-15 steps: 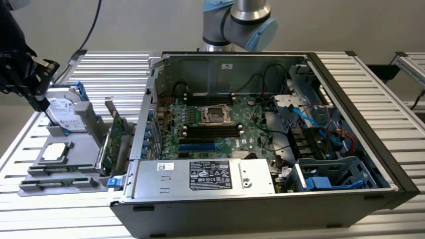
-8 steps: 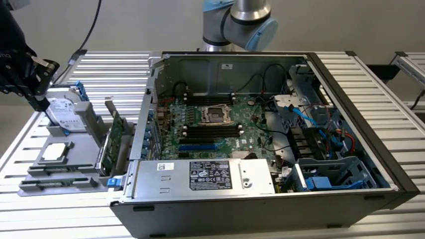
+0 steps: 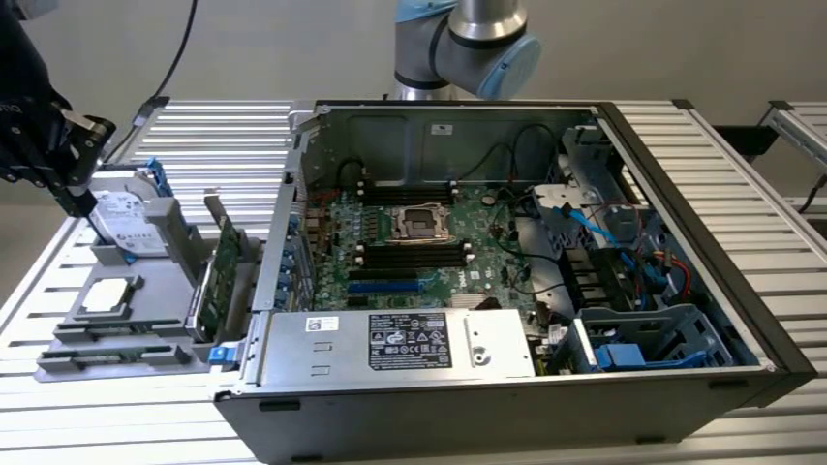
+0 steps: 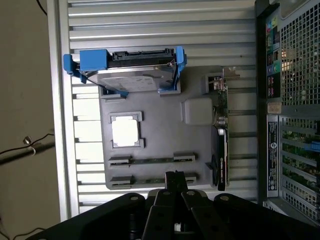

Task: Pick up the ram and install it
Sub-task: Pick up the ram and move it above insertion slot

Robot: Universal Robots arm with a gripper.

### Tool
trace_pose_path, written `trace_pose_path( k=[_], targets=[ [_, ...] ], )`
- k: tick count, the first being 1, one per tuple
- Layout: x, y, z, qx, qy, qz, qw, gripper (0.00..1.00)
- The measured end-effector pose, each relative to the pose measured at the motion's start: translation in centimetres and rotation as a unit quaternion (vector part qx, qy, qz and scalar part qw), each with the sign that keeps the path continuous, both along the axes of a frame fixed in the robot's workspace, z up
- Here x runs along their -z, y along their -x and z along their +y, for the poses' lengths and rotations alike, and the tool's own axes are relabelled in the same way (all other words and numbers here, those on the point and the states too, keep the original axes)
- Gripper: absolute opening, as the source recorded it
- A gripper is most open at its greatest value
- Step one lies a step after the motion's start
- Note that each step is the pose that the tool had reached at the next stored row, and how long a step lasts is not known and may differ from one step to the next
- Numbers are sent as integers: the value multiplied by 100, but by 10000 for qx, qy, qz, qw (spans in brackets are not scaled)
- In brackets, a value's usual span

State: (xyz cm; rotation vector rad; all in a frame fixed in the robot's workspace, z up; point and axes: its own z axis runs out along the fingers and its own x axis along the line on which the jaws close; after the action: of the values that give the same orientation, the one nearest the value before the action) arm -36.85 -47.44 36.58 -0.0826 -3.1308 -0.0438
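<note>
**Exterior view.** A black open-sided computer case (image 3: pixel 517 426) lies on the slatted aluminium worktop (image 3: pixel 130 426), with its green motherboard (image 3: pixel 387 242) exposed. At the exterior view's left stands a grey moulded parts tray (image 3: pixel 155 320). My black end effector (image 3: pixel 77 201) hangs high above the tray's nearer part, only seemingly over the silver hard drive with blue rails (image 3: pixel 123 218), and carries nothing. The ram (image 3: pixel 104 361), a long narrow green circuit-board stick, sits on edge in the tray's nearest cradle. A second stick of the same kind (image 3: pixel 114 334) lies just beside it, parallel.

**Wrist view.** My end effector (image 4: pixel 175 177) has its two fingers pressed together, empty. Their tips line up with one end of the ram (image 4: pixel 150 180), which I judge to lie well below them, not touched. The second stick (image 4: pixel 152 160) lies between the ram and a silver square chip (image 4: pixel 125 132).

**Handling (judgement).** The ram is probably light, stiff and thin, and easily damaged at its chips and edge contacts. The flat faces near mid-length, just under the upper long edge, look like the place to pinch it. An off-centre grip would likely tilt it.
</note>
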Motion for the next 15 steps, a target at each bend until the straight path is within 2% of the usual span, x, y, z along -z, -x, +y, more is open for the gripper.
trace_pose_path(
  k=[1, 3, 8, 12, 15],
  targets=[
    [0, 0, 0, 0, 0, 0, 10000, 11],
    [8, 4, 0, -9, 1, 18, 10000, 11],
    [62, 6, -1, -425, -2, 21, 9991, 11],
    [107, 6, -1, -790, -6, 21, 9969, 11],
    [135, 6, -1, -1067, -6, 21, 9943, 11]
  ],
)
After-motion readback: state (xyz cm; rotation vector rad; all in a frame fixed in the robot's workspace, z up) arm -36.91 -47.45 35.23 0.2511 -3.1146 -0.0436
